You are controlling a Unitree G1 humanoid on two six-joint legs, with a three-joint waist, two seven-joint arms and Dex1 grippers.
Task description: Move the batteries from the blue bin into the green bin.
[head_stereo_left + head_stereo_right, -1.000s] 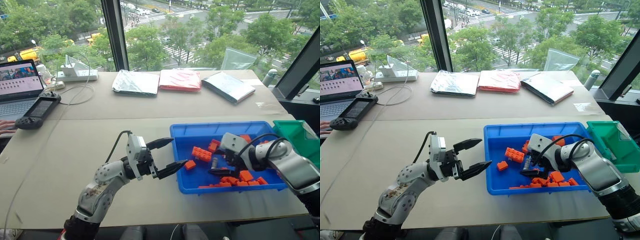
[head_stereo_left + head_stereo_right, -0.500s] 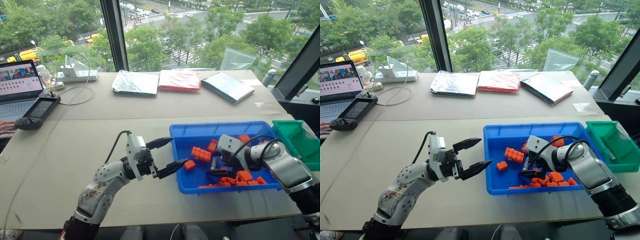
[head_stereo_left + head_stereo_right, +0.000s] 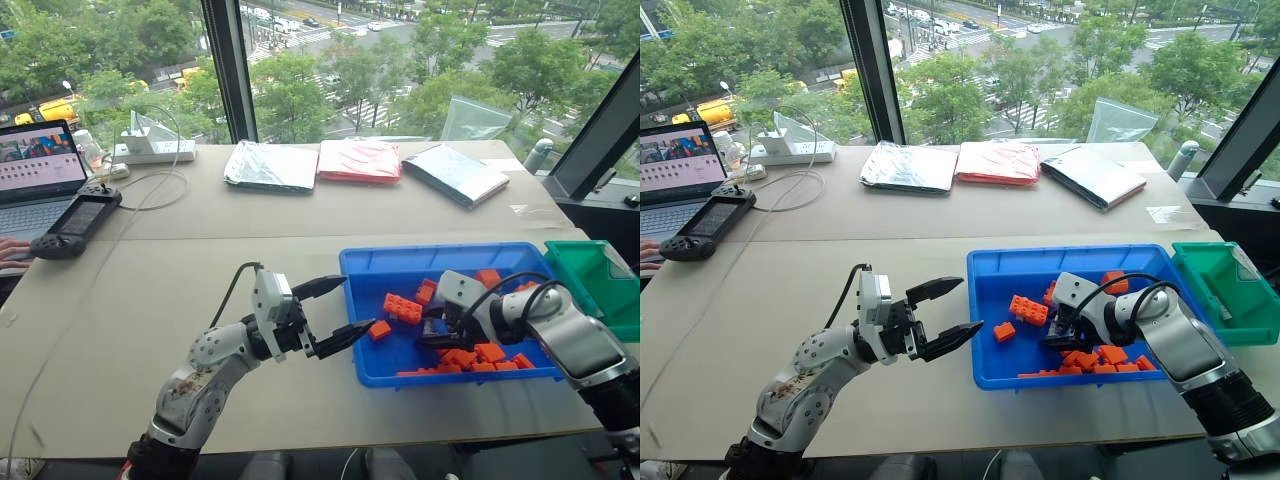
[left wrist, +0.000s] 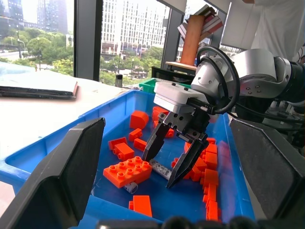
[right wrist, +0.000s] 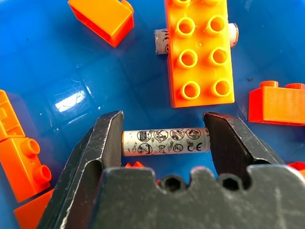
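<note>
R gripper [image 5: 164,143] clamped end-to-end on silver AA battery [image 5: 165,141] w/ printed symbols, over blue bin [image 3: 372,262] floor among orange bricks [image 5: 200,50], L gripper [image 3: 335,310] fingers wide apart, holding nothing, green bin [image 3: 590,285] at right.

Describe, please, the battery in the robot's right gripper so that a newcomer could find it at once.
Find the wide blue bin at the table's near right. Among its orange bricks, the right gripper pinches a small silver battery end to end. Printed symbols along its side mark it out, and unlike the second battery, no brick covers it.
</note>
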